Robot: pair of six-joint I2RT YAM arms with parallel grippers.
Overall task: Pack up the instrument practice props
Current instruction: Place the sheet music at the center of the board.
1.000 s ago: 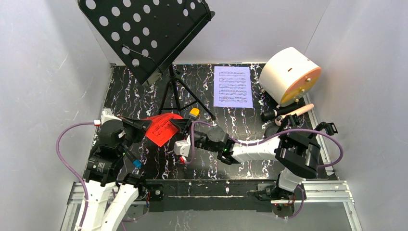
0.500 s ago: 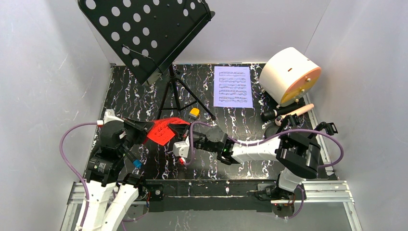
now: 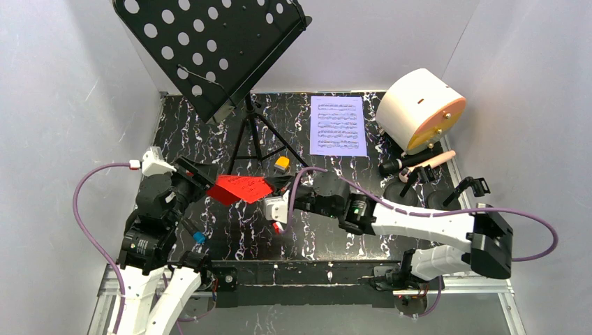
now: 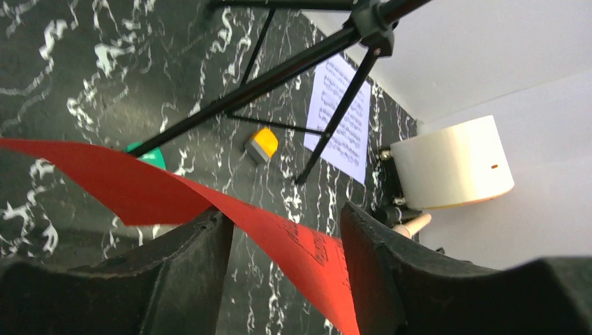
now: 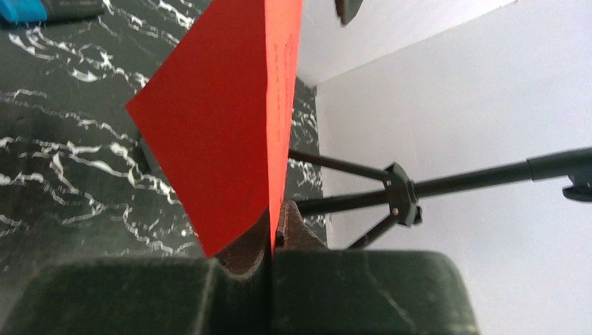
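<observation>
- Red, thin paper: the music sheet (image 3: 241,188) passes loose between the parted jaws of the left gripper (image 4: 283,230).
- Midway it sags above the table (image 3: 209,139): light, floppy, easily creased.
- The right gripper (image 5: 274,223) is clamped on its right edge; edges look the best hold.

1. Music rack (image 3: 209,49): far top cut off by the frame edge.
2. Red music sheet (image 3: 241,188): print too small to read; right edge hidden inside the right gripper (image 3: 277,185) pinch.
3. Green object (image 4: 148,155): mostly hidden behind the sheet, can't identify.
4. Blue object (image 5: 21,8): cut off at the frame corner.
</observation>
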